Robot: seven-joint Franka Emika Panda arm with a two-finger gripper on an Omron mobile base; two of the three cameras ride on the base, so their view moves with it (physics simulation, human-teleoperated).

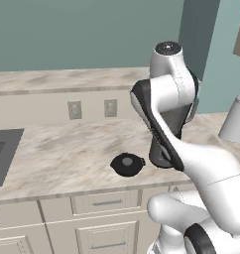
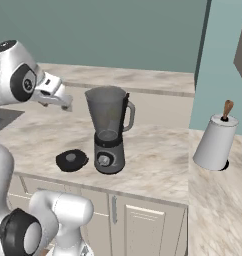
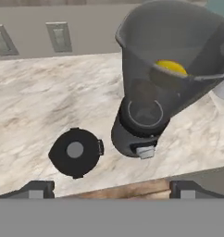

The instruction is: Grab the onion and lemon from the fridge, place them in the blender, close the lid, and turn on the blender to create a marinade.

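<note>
The blender (image 2: 109, 135) stands on the marble counter (image 2: 158, 155), its translucent jar open at the top. Looking down through the hand view, I see the lemon (image 3: 171, 66) as a yellow patch inside the jar (image 3: 171, 69), near its far wall. The black lid (image 3: 75, 152) lies flat on the counter just left of the blender base (image 3: 139, 136), and it also shows as the lid (image 1: 127, 164) and the lid (image 2: 71, 160). My gripper (image 3: 112, 190) hovers above and in front of the lid and blender, open with nothing between its fingers; the gripper (image 2: 67, 104) is left of the jar. The onion and fridge are out of view.
A white canister (image 2: 215, 142) with a wooden knob stands on the counter to the right. A dark sink (image 1: 3, 154) lies at the far left. Two wall outlets (image 1: 92, 109) sit on the backsplash. Cabinet drawers (image 1: 107, 203) run below the counter's front edge.
</note>
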